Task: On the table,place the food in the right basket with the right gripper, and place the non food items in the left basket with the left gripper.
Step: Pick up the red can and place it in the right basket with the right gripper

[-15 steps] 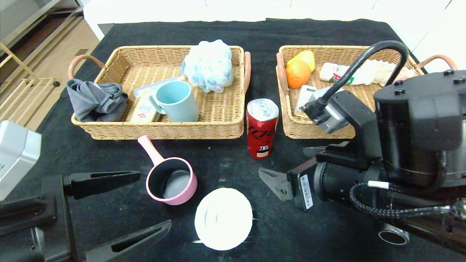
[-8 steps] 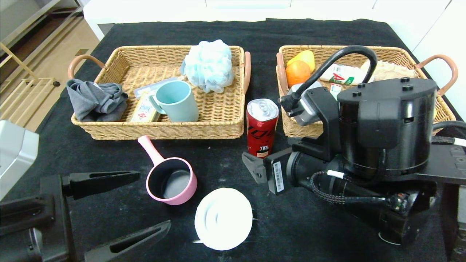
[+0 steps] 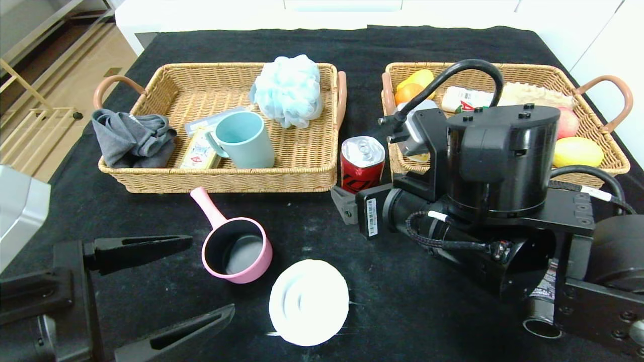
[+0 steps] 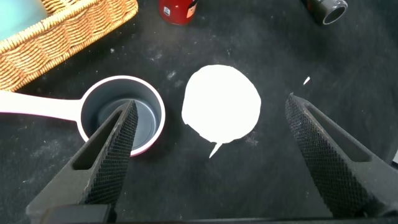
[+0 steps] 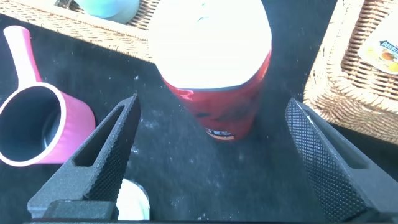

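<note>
A: Entry — target is the red soda can (image 3: 363, 164), standing upright on the table (image 3: 312, 231), in the gap between the left basket (image 3: 221, 128) and the right basket (image 3: 503, 125), close to both near corners.

B: Handling estimate?

A: Thin-walled metal, rigid enough if squeezed across the round body, but smooth, so it may slip. Weight unknown; I cannot tell whether it is full. Tall and narrow, so a nudge at the rim could tip it. Best hold is mid-height on the cylindrical wall, one finger to each side, not on the tapered shoulder.

B: Right arm pose?

A: Reaching low and nearly level over the cloth toward the can. The right gripper (image 5: 211, 155) has its fingers spread wide; in the right wrist view the can sits centred between them with clear cloth on each side, nothing clamped. No contact visible.

B: Left arm?

A: The left gripper (image 4: 208, 152) hovers at the near left of the table, also spread wide and empty. In its wrist view the round white ridged disc (image 4: 221, 103) lies between the fingers, and the small pink pot (image 4: 118, 118) is partly behind one fingertip, handle pointing toward the left basket.

B: Risks?

A: Judgement only: closing too high may push the can against the right basket wall.
</note>
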Controlling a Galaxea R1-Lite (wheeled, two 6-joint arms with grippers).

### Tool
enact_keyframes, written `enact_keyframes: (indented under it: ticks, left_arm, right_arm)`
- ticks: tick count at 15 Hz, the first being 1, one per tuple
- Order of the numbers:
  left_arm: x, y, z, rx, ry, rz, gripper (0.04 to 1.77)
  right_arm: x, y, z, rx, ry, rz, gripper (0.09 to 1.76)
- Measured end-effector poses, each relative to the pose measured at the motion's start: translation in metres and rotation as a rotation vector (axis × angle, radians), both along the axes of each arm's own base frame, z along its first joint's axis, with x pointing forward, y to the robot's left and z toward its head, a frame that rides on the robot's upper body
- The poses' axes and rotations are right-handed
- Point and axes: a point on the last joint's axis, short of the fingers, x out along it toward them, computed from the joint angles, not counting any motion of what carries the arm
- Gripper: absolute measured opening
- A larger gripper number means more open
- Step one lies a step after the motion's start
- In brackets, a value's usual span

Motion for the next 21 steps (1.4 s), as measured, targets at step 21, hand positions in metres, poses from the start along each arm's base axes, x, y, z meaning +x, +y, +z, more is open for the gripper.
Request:
enact_keyframes:
  ticks: [21]
  left_arm:
    - [0.0, 0.0, -0.001, 0.001, 0.005, 0.001, 1.72]
  right_arm:
    - [0.034, 0.011, -0.012, 0.033, -0.039, -0.051, 1.7]
